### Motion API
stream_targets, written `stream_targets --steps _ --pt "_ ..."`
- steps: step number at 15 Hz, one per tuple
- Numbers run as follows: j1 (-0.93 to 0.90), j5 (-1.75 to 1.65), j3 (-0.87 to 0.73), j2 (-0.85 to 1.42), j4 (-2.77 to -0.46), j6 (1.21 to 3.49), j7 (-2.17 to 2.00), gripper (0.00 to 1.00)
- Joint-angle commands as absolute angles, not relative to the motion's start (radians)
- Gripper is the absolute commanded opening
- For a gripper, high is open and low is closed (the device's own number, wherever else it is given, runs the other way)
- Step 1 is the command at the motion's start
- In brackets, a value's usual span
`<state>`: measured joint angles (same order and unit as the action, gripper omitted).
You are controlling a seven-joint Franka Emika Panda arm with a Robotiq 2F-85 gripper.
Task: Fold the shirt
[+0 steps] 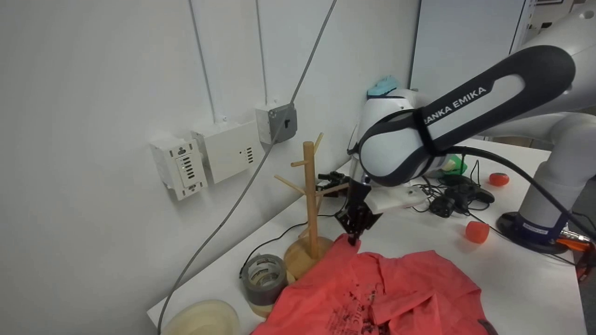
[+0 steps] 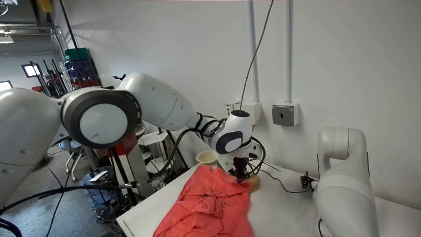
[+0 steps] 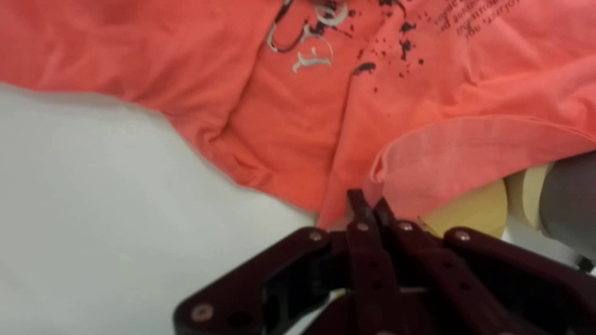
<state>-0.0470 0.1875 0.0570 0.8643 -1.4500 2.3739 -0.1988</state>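
Shirt [image 1: 386, 279]: coral-red, dark print; spread wrinkled on the white table [image 1: 526, 288], running off the frame at 6 o'clock in both exterior views.
Gripper [image 3: 370, 202]: black; at 11 o'clock from the shirt's middle in an exterior view; fingertips [image 3: 357, 203] clenched on a fold of the shirt's edge, seen in the wrist view.
Bowl [image 1: 219, 308]: cream; 9 o'clock from the shirt; pale inner wall showing, the rest cut off by the frame, so contents there cannot be told.
Grey tape roll [image 1: 267, 295]: 9 o'clock, nearer than the bowl; lying flat on a tan roll [image 1: 260, 311], printed lettering inside the core.
Peg stand [image 1: 311, 204]: wooden, upright; round base at 10 o'clock, partly behind the shirt.
Red object [image 1: 477, 231]: small, 2 o'clock.
Second red object [image 1: 498, 179]: farther out, between 1 and 2 o'clock.
Switch box [image 1: 283, 123]: grey-fronted, closed, mounted on the wall [image 1: 93, 139] at 11 o'clock; interior hidden.
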Motion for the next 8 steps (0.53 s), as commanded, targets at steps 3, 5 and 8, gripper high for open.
stream_targets --steps 3,5,8 --pt "-0.049 0.193 0.019 0.667 -1.747 2.417 -0.244 0.01" --pt "-0.058 0.177 -0.009 0.618 -1.808 2.435 -0.271 0.01" --pt "-0.062 0.149 -0.053 0.570 -1.862 2.447 -0.308 0.01"
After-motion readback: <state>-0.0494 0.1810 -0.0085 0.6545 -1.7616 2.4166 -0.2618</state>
